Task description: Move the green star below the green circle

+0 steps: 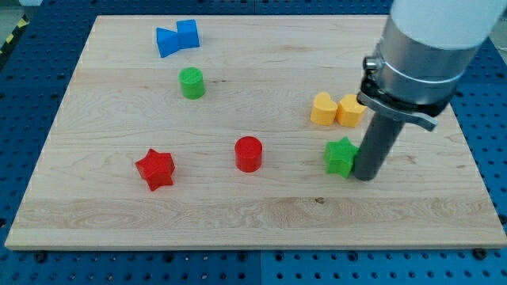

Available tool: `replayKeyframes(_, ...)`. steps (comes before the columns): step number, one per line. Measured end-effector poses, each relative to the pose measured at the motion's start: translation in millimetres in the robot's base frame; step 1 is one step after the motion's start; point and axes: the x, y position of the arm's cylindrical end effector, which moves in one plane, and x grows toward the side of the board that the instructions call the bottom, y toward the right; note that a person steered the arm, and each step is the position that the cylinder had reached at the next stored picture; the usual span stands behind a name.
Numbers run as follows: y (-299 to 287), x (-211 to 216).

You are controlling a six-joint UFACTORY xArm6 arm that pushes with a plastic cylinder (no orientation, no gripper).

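Note:
The green star (341, 156) lies on the wooden board (95, 214) right of centre. My tip (367, 176) rests on the board right against the star's right side. The green circle (191, 82), a short cylinder, stands in the upper left part of the board, far to the left of and above the star.
A red cylinder (248, 153) stands left of the green star and a red star (155, 169) further left. Two blue blocks (177, 37) touch each other near the top left. A yellow heart (322, 109) and a yellow hexagon (350, 110) sit just above the green star.

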Motion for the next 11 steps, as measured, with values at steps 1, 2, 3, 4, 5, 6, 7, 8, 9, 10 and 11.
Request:
replayKeyframes(1,-33,0)
replayKeyframes(2,-55,-11)
replayKeyframes(3,-47,-23)
replayKeyframes(4,-12,-24)
replayKeyframes(5,-32,-46)
replayKeyframes(6,-59,-53)
replayKeyframes(7,-67,-53)
replayKeyframes(8,-87,-53)
replayKeyframes(9,-111,-59)
replayKeyframes(10,-119,-67)
replayKeyframes(11,-147,-67)
